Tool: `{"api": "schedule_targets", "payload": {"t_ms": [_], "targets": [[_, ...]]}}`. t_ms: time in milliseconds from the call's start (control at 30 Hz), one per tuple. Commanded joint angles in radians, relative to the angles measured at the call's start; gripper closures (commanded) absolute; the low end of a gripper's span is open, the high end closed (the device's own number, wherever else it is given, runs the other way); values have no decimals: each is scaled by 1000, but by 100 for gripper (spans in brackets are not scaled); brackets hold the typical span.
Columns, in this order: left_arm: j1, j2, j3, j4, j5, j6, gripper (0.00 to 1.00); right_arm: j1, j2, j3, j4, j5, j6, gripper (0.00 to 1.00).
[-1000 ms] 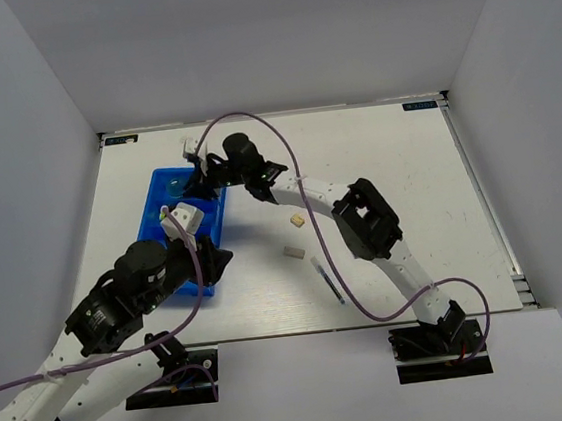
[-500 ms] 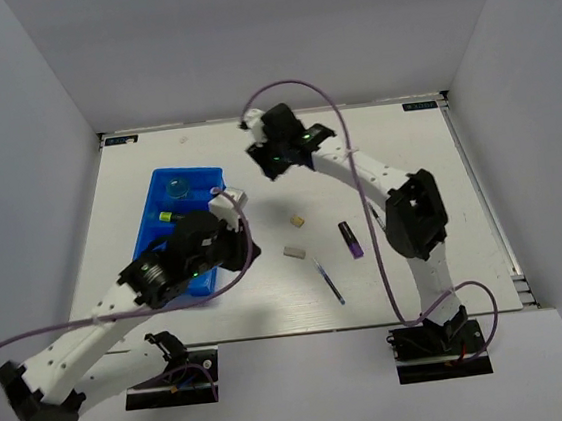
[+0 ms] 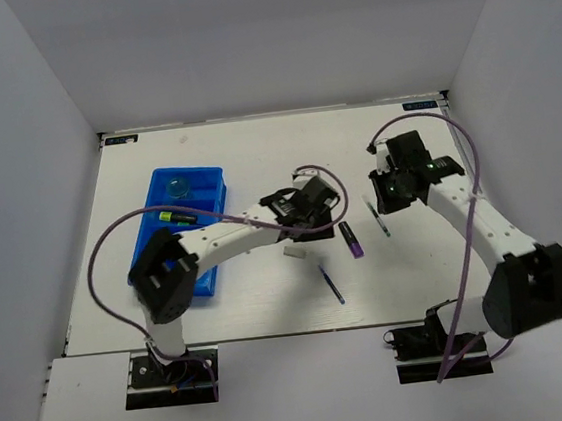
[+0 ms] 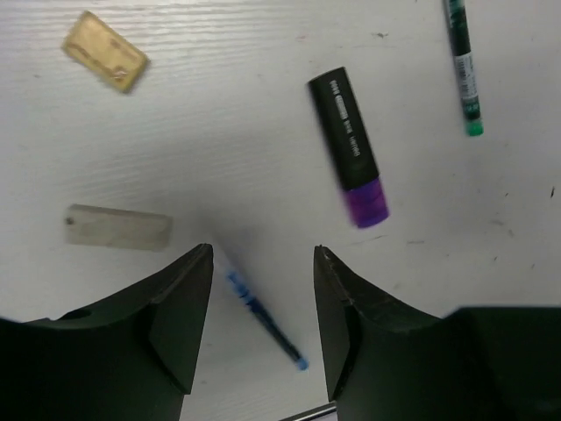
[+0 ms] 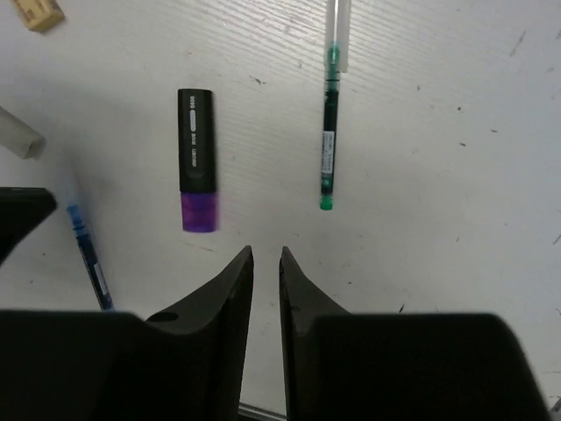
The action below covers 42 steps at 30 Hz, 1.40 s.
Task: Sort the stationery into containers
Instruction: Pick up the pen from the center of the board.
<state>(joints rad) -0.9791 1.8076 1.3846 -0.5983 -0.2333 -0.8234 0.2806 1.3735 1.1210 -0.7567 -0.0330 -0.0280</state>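
The thin dark-blue pen [image 4: 263, 317] lies on the white bench [image 4: 219, 132] near the left gripper's [image 4: 263, 250] wide, empty fingers. The right gripper's [image 5: 266, 252] fingers are narrow and empty, near the purple-capped black highlighter [image 5: 196, 162]. The left arm has swung over from the bright-blue plastic tray [image 3: 207, 178].

Glossy blue plastic tray [image 3: 209, 178], matt black highlighter [image 4: 346, 145], scuffed white table [image 4: 219, 105]

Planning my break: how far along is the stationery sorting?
Done: teal jar and yellow-capped highlighter lie in the blue tray. In hand: nothing; the open left hand hangs near the blue pen. Remaining: purple highlighter, green pen, white eraser, beige eraser.
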Motion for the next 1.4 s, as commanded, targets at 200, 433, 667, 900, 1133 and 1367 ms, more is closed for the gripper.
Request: {"api": "schedule_targets", "payload": {"t_ms": [200,433,667,900,1133,1367], "targets": [[-52,255,353,-186,-38,-296,38,-106,-136,-128,141,70,54,78],[-63,363,445,-152,-21,-339,35,-178,-209,-170,178,44,59,78],[-69,467,556,-178,-11,-368,35,-227,-229,-184,183,-33,60,78],[-69,544,620,-290,23,-399,36,-268,-255,-193,189,-81,68,78],[-66,617,702,-414,109,-415,40,-327,-272,-199,188,-133,80,78],[-44,602,703,-570,132,-370,41,-363,-304,-204,189,-177,91,78]]}}
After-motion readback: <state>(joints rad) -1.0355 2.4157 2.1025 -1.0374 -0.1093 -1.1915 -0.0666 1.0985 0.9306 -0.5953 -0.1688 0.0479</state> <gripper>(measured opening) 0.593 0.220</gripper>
